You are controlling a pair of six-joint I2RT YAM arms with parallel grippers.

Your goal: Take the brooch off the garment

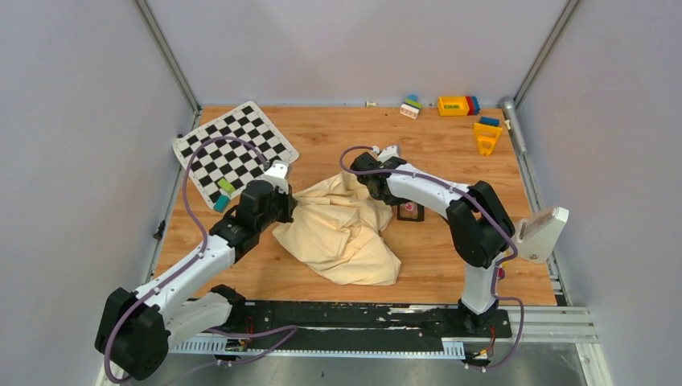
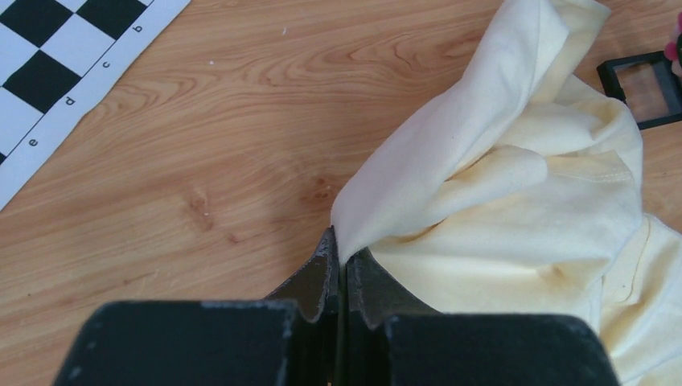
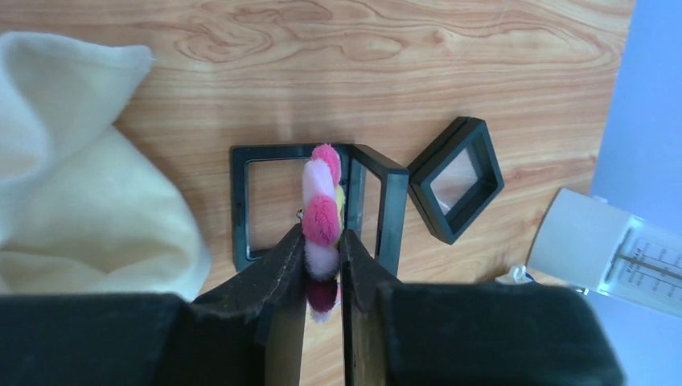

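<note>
The right tool [image 3: 322, 241] is clamped on the tiny flower-shaped brooch [image 3: 322, 211], a puff of pink, magenta and white petals with a hint of yellow. It grips the lower half edge-on, so most of the flower stands proud of the fingertips. The brooch hangs over a flat black square frame [image 3: 239, 211] on the wooden worktop [image 3: 418, 56], apart from the crumpled cream cotton garment [image 3: 88, 209] lying to the left in that view. No fold of cloth reaches the brooch there, so I judge the removal itself done and only the setting-down left. The left tool [image 2: 340, 251] is pressed together on a pinched corner fold of the garment, well above the wood.

What could go wrong from here:
- The soft petals sit between 2 narrow fingers. A jolt could let the brooch twist or slide out and drop beside the frame rather than in it
- A panel stands upright at the frame's right edge, close to the fingers. A careless descent could knock it or shove the frame
- A 2nd black frame [image 3: 488, 149] lies just beside – easy to nudge
- If the left tool drags its fold sideways, cloth could sweep over the frame and the brooch could snag again
</note>
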